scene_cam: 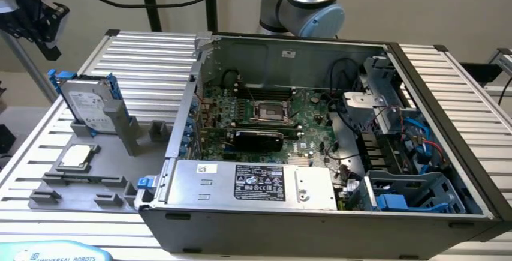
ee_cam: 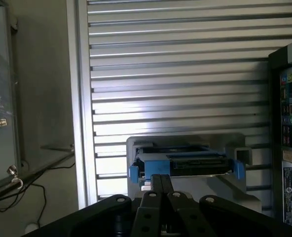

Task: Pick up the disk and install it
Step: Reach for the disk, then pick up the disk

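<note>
Disk [scene_cam: 86,106] stands on edge in a grey holder [scene_cam: 120,129] on the worktop [scene_cam: 152,51], at the exterior view's left, outside the open computer case [scene_cam: 320,213]; white label faces out, blue carrier frame along its sides; not installed yet.

Fingers [scene_cam: 47,39] hang high above the worktop, further toward the exterior view's left than the disk and well apart from it; pressed fully together, nothing held.

Key relation: disk lies below the fingers [ee_cam: 161,180] and a little ahead of them in the wrist view; there the disk [ee_cam: 185,165] shows top edge only, blue tabs at both ends; that long edge runs crosswise to the seam between the two fingers; flat faces upright.

Hard to make out: disk's lower part sits hidden in the holder slot; gripper body cut off by the picture edge in the exterior view; drive bays [scene_cam: 416,192] inside the case are a tangle of blue plastic and cables, so I cannot tell which slot is free; CPU chip [scene_cam: 78,156] lies flat near the holder, untouched.
</note>
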Robot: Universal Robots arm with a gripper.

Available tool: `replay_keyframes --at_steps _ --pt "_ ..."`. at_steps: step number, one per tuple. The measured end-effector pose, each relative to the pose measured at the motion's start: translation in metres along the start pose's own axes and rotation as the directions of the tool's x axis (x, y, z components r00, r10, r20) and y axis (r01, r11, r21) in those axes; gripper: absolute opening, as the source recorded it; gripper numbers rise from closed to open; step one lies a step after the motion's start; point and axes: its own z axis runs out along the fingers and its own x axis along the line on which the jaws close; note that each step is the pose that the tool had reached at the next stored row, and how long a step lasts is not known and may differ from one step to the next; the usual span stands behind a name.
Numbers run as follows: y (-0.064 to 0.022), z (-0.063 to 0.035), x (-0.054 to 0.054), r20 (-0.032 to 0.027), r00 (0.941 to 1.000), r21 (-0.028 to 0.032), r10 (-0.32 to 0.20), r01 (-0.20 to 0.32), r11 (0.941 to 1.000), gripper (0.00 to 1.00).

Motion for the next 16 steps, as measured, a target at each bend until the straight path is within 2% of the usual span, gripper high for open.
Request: replay_keyframes --at_steps 12,16 --pt "0.0 0.0 0.0 0.0 1.0 0.0 0.0 0.0 1.0 0.11" --pt "0.0005 0.0002 -0.0039 -0.0005 0.9999 -0.0003 -0.011 0.011 0.9999 0.11"
